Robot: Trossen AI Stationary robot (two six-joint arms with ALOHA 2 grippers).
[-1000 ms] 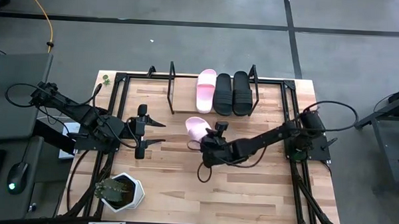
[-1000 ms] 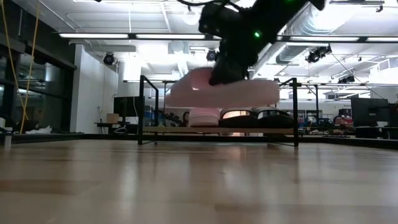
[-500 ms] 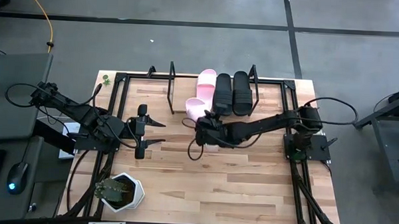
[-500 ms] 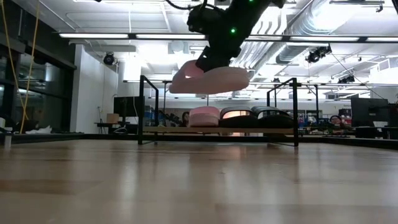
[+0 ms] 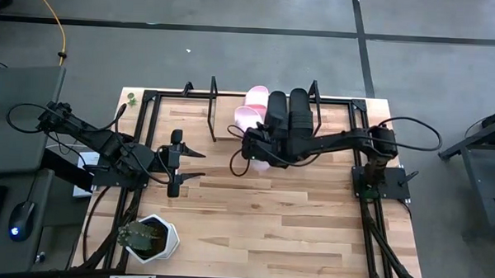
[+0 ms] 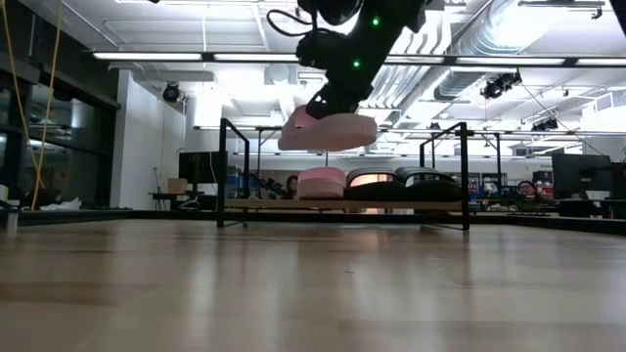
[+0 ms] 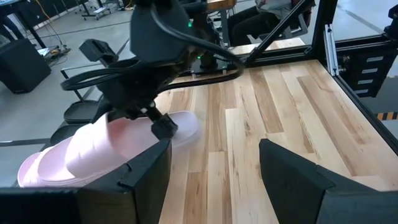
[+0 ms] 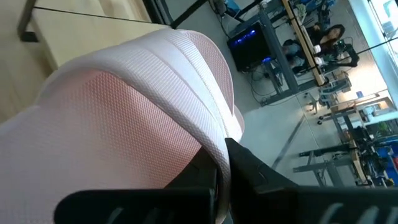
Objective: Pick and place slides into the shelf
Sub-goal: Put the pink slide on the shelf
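Above the shelf [image 5: 222, 122], right gripper [image 5: 251, 147] clamping pink slide [image 5: 247, 117]

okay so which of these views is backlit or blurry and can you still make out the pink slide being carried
Low view: bright ceiling lights behind leave the right gripper a near silhouette, but the carried pink slide stays readable above the shelf. Right wrist view: the slide fills the frame, its weave visible. High view: evenly lit, no glare.

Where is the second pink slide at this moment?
In the high view the second pink slide is held by the right gripper, just in front of the pink slide already on the shelf; the low view shows it raised above the board.
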